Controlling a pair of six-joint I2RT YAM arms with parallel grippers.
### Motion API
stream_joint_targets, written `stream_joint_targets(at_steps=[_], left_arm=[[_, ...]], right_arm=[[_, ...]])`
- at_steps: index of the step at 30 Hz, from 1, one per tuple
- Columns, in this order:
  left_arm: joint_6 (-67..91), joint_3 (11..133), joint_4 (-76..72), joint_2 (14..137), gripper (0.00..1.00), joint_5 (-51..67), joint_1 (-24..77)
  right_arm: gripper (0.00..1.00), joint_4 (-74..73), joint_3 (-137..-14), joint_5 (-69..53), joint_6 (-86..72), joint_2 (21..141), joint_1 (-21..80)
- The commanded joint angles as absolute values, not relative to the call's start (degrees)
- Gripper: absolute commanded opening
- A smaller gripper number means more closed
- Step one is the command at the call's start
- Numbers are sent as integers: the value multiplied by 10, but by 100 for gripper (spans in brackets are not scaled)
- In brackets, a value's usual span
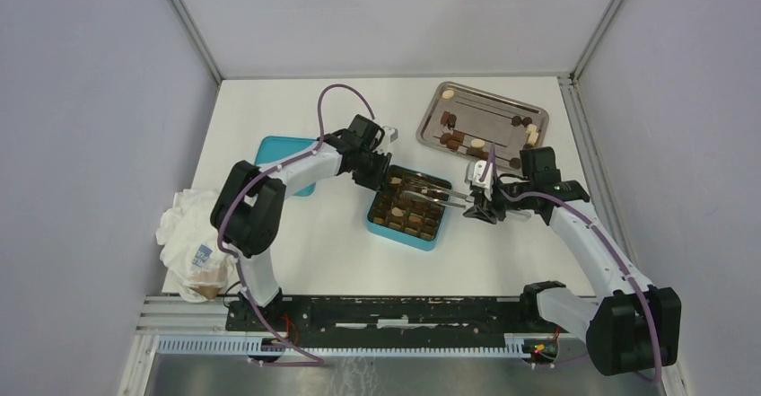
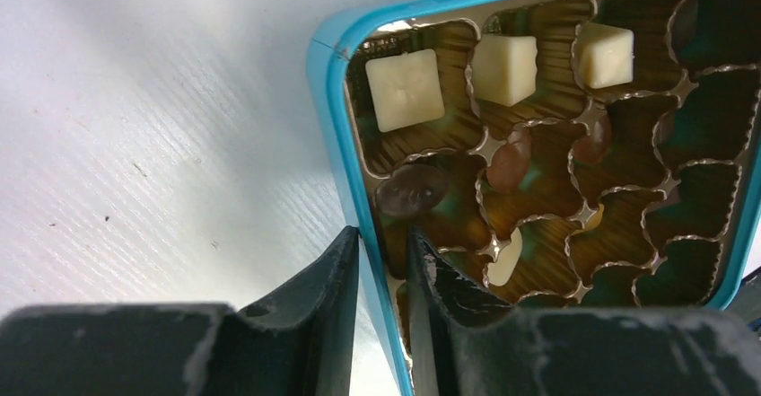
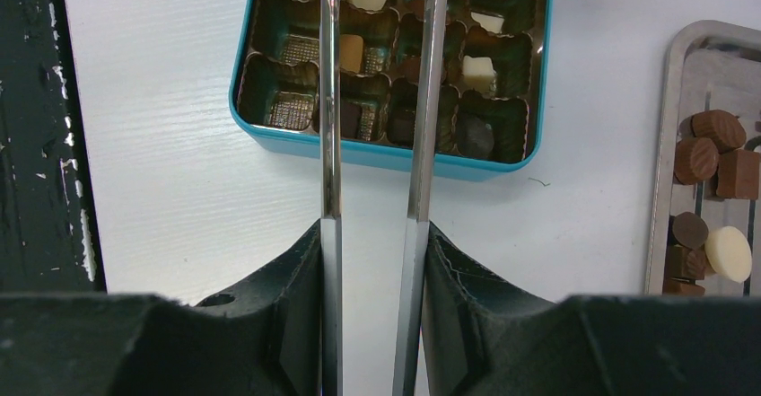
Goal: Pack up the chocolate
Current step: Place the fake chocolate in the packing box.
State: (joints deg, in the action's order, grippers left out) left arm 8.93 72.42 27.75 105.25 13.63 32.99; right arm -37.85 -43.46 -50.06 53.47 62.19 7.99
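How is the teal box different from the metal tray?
The teal box is square with a brown gridded insert; the metal tray is a silver rectangle. Chocolates sit in separate cells in the box, loose on the tray. The left gripper clamps the box's wall, not the tray. Both hold chocolates.
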Motion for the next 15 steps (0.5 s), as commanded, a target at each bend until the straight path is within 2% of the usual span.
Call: stream_joint_targets(at_steps=[1, 8, 15], left_arm=[[117, 753, 273, 1066, 28, 163, 331], [123, 759, 271, 1070, 3, 147, 332], [99, 719, 220, 988, 2, 73, 344]], right_arm=[[0, -369, -433, -506, 546, 621, 89], [0, -380, -435, -505, 557, 627, 99], [0, -411, -445, -529, 584, 629, 102]])
